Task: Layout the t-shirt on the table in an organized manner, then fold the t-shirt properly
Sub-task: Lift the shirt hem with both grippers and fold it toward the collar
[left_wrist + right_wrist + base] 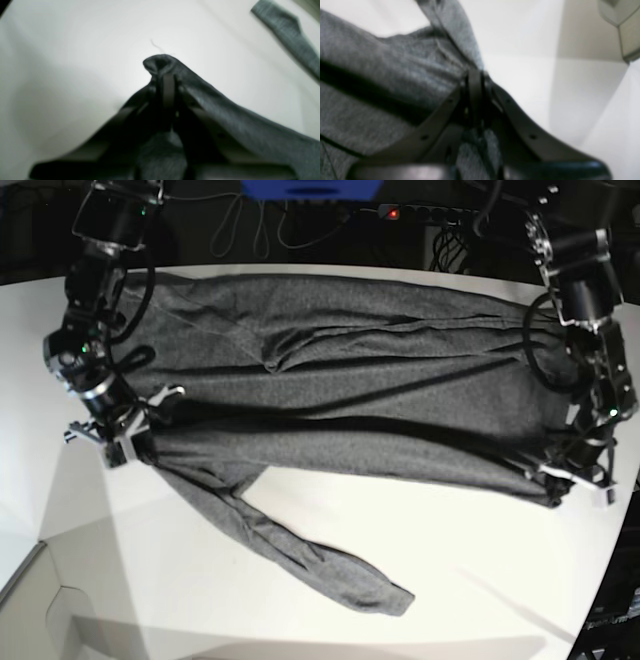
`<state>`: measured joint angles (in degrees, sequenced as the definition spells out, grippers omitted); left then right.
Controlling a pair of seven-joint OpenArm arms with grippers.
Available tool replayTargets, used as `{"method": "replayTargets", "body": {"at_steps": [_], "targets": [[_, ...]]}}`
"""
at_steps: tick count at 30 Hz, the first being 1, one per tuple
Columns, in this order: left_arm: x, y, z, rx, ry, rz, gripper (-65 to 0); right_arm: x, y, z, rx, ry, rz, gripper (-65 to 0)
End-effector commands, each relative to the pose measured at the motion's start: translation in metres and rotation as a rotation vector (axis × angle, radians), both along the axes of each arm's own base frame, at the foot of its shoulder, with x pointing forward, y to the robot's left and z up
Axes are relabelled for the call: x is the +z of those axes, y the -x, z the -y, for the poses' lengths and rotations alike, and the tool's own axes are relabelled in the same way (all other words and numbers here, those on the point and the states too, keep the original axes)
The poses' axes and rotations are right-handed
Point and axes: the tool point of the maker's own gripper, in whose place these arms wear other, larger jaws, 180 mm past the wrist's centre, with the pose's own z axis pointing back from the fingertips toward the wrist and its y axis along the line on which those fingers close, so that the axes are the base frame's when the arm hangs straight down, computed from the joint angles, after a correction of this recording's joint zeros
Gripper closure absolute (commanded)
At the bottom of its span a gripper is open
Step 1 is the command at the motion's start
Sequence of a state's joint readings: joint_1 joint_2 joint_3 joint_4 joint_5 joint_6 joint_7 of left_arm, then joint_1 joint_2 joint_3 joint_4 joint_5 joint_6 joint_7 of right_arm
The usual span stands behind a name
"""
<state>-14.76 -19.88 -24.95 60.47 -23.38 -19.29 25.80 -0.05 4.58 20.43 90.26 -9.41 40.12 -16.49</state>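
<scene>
Both grippers, left [560,480] and right [135,442], were clamped on the t-shirt [340,380], stretched across the white bench [480,580].

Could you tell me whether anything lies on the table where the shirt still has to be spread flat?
Nothing visible does. Both claws, left and right, already grip the t-shirt, and the table around it shows only bare white surface.

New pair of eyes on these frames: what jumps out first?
The dark grey t-shirt stretched across the white table between the two arms, with one long sleeve trailing toward the near edge. The left hand at base-view right and the right hand at base-view left are each shut on an end.
</scene>
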Motion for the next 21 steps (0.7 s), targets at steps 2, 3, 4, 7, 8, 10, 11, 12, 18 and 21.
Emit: {"method": "replayTargets", "body": {"at_steps": [2, 3, 4, 7, 8, 10, 11, 12, 18, 21], "targets": [[0.031, -0.003, -0.018, 0.031, -0.027, 0.064, -0.2, 0.017, 0.003, 0.0, 0.007, 0.005, 0.057, 0.0], [0.034, 0.002, -0.022, 0.038, -0.031, 0.059, -0.2, 0.019, 0.007, 0.0, 0.009, 0.013, 0.062, 0.0], [0.037, 0.006, -0.025, 0.044, -0.035, 0.058, -0.2, 0.02, 0.011, -0.001, 0.011, 0.02, 0.06, 0.0], [0.041, 0.018, -0.029, 0.055, -0.024, 0.06, -0.2, 0.017, 0.024, -0.006, 0.014, 0.018, 0.051, 0.0], [0.041, 0.023, -0.029, 0.054, -0.015, 0.06, -0.2, 0.016, 0.028, -0.006, 0.012, 0.021, 0.047, 0.0], [0.042, 0.031, -0.026, 0.047, -0.002, 0.062, -0.2, 0.013, 0.037, -0.006, 0.011, 0.022, 0.035, 0.0], [0.042, 0.034, -0.025, 0.04, 0.0, 0.061, -0.2, 0.012, 0.04, -0.006, 0.012, 0.025, 0.031, 0.0], [0.041, 0.038, -0.022, 0.034, 0.003, 0.057, -0.2, 0.009, 0.045, -0.006, 0.014, 0.028, 0.021, 0.0], [0.029, 0.068, -0.024, 0.04, 0.002, 0.025, -0.2, 0.012, 0.067, -0.011, 0.026, -0.009, 0.016, 0.0], [0.018, 0.079, -0.024, 0.04, 0.0, -0.007, -0.2, 0.013, 0.081, -0.012, 0.038, -0.018, 0.008, 0.0]]}}
